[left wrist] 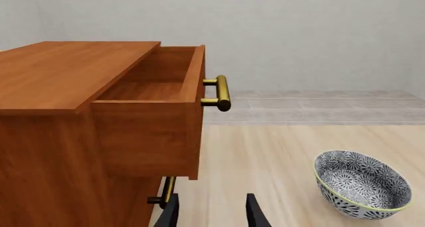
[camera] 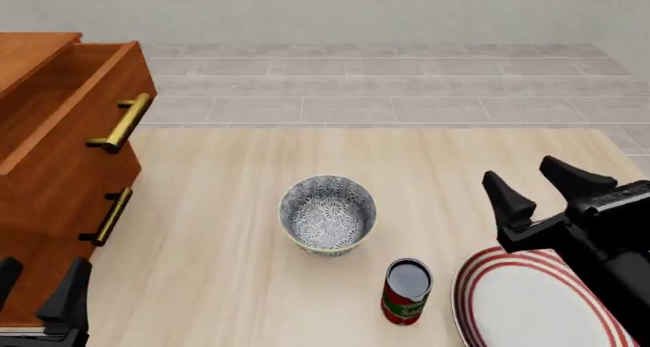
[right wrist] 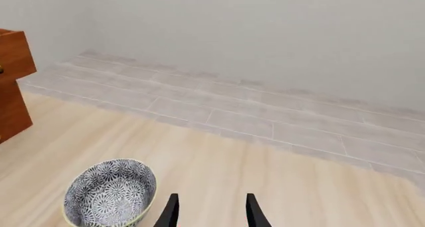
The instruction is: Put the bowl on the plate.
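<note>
Far left, we are seeing a wooden cabinet [camera: 46,164] standing on the table [camera: 224,286], its top drawer [camera: 71,111] pulled out, brass handles [camera: 122,122] facing right. Below it at the front edge, the left gripper [camera: 39,290] is hovering just beside the cabinet's front, fingers apart, holding nothing.

Mid-table, we are finding the bowl [camera: 328,213] sitting upright on the bare wood, empty, apart from everything else. To its right and nearer us, a red-and-green can [camera: 406,291] is standing upright, near the bowl but not touching.

Right of the can, the plate [camera: 528,305] is lying flat at the table's front right corner, partly cut off by the frame. The right gripper [camera: 543,191] is hanging above the plate's far edge, fingers spread wide, gripping nothing.
</note>
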{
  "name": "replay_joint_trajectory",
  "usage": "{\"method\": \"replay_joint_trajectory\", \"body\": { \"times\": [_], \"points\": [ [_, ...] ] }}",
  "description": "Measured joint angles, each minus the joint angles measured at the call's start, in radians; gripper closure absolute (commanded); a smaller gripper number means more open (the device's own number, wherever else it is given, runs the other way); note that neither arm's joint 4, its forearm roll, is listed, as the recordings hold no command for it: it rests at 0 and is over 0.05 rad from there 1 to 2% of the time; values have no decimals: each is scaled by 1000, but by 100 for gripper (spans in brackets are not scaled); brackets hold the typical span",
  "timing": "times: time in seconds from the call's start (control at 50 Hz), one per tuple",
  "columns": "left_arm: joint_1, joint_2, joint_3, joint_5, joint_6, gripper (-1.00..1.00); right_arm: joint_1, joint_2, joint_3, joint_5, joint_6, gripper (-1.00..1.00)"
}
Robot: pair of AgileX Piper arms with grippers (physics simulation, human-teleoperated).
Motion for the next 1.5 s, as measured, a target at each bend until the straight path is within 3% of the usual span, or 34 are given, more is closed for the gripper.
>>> {"method": "replay_joint_trajectory", "body": {
  "times": [0.18, 0.38, 0.7, 1.08, 1.5],
  "points": [
    [0, 0, 0, 0, 0, -100, 78, 176, -106, -15, -13, -100],
    [0, 0, 0, 0, 0, -100, 148, 374, -256, 39, -44, -100],
    [0, 0, 0, 0, 0, -100, 166, 597, -476, 151, -109, -100],
    [0, 0, 0, 0, 0, -100, 208, 806, -683, 320, -97, -100],
    [0, 0, 0, 0, 0, -100, 274, 912, -740, 432, -27, -100]
  ]
}}
